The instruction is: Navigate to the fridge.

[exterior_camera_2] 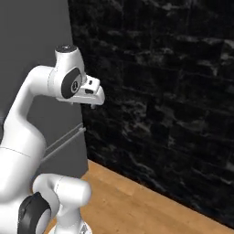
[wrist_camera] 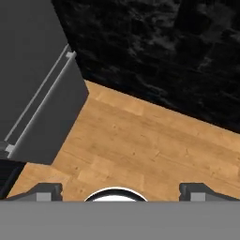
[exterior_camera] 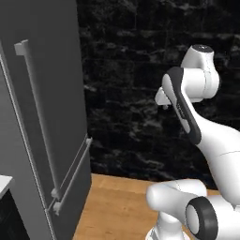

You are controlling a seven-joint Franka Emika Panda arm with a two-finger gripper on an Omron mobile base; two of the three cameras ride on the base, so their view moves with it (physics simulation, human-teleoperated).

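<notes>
The fridge (exterior_camera: 47,117) is a tall matte-grey appliance on the left, close ahead of the base. It has a long vertical bar handle (exterior_camera: 40,117) and a horizontal lower drawer handle (exterior_camera: 72,176). The right base view shows the fridge (exterior_camera_2: 36,36) behind the arm, and the hand view shows the lower part of the fridge (wrist_camera: 33,70) at the upper left. My gripper (wrist_camera: 123,191) points down at the floor, open, with nothing between its fingertips (wrist_camera: 44,190). The hand (exterior_camera_2: 93,97) hangs in the air to the right of the fridge's side.
A black stone wall (exterior_camera: 140,70) runs behind and to the right of the fridge. A wooden floor (wrist_camera: 150,145) lies below. At the lower left, a white countertop corner (exterior_camera: 3,183) sits over a dark cabinet (exterior_camera: 9,220) next to the fridge.
</notes>
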